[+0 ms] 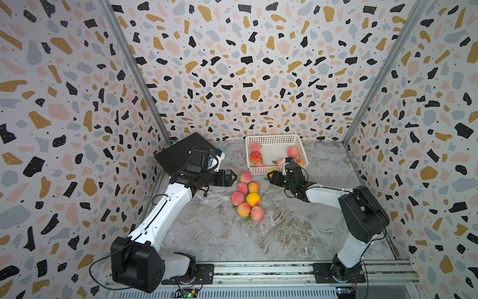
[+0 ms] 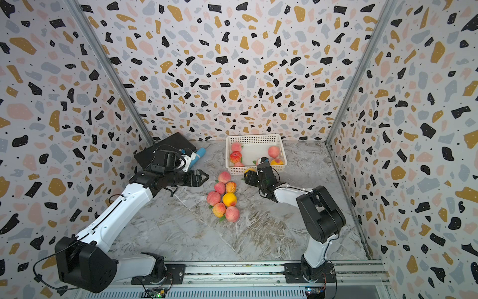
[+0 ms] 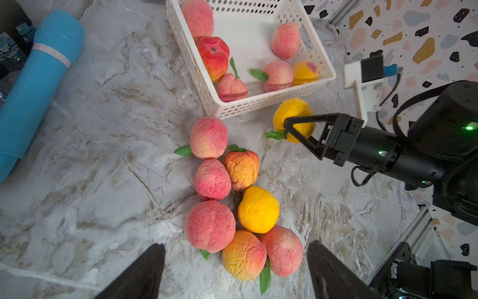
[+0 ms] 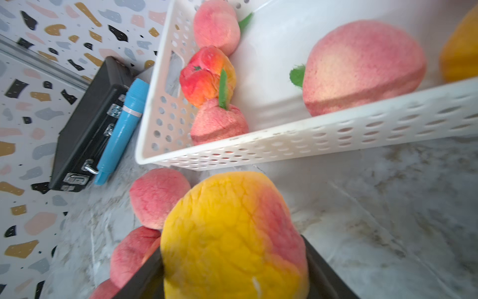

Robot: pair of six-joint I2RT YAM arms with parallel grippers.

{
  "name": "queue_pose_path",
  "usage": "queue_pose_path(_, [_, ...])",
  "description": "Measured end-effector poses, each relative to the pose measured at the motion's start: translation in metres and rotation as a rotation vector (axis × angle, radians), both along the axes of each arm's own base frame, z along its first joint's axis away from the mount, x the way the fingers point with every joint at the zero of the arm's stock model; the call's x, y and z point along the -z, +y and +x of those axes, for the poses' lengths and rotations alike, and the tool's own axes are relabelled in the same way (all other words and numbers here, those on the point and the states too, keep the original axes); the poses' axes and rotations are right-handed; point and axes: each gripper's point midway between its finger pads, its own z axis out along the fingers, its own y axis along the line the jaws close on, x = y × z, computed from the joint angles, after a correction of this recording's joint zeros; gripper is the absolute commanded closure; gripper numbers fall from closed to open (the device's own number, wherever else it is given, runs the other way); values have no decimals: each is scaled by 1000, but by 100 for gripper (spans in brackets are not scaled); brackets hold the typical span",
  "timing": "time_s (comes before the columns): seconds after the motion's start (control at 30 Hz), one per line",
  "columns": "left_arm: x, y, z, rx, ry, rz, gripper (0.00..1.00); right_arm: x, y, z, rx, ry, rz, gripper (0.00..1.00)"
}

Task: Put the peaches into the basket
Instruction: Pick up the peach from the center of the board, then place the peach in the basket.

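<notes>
Place: a robot test cell in a lab (a built enclosure, not a room).
Walls: three terrazzo-print panels (image 1: 232,64) joined by aluminium posts (image 1: 133,67).
Surface: a bench (image 1: 207,233) with a marble-print top, an aluminium rail (image 1: 258,270) along its front edge.
Machines: left arm (image 1: 165,207) and right arm (image 1: 362,214) bolted to that rail; a bare circuit board (image 1: 190,292) beside it.
Props: peaches (image 3: 241,169) with creased, foam-like skins.

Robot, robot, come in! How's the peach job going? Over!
Left gripper open, by seven loose peaches. Right gripper shut on yellow peach, just outside the basket. Six peaches inside. Basket's near wall in the way.
</notes>
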Motion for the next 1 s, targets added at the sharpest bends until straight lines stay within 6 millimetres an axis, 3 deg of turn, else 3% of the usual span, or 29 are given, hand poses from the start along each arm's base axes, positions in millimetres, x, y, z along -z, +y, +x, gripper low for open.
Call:
queue_pose_path(0.33, [0,0,0,0,0,0,13,-43,-14,-35,-75,-19,-59,35])
queue_pose_path(0.47, [0,0,0,0,0,0,12,-58,-22,-37,-92,-38,-130,35])
queue_pose_path(0.63, [0,0,0,0,0,-1,13,-79,-31,-27,-109,-74,-205,35])
queue_pose_path(0.77, [0,0,0,0,0,-1,13,-94,-41,-7,-106,-103,-253,35])
queue_pose_path(1.0, [0,0,0,1,-1,0,12,-96,-58,33,-106,-121,-347,36])
